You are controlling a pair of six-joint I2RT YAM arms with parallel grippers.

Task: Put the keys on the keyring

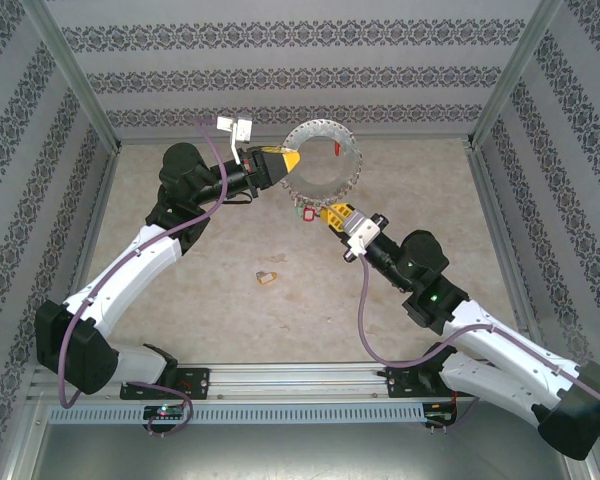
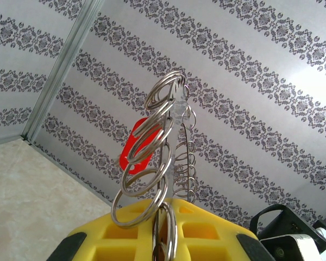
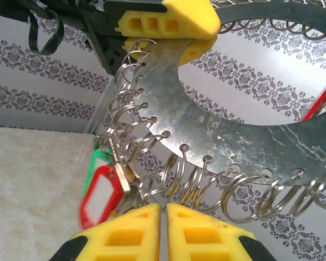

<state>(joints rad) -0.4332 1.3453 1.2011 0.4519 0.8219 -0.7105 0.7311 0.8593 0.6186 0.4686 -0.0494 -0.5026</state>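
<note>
1 brass key (image 1: 268, 277) on table (image 1: 200, 310) from above; green tag (image 3: 96, 163) from right wrist

Keyring (image 1: 310, 130) raised at 12 o'clock over the desk (image 1: 280, 330); approach is blocked at its 9 o'clock by the left tool (image 1: 288, 160) and at its 6 o'clock by the right tool (image 1: 330, 212). Its 3 o'clock side is free. Desk is open from 4 to 8 o'clock, save one tan key (image 1: 268, 277). Patterned walls (image 1: 280, 70) bound three sides.

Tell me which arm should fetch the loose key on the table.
Right, probably. The left gripper is clamped on the keyring, holding it up, so it isn't free. The right gripper sits at the ring's lower rim and could drop to the key.
</note>
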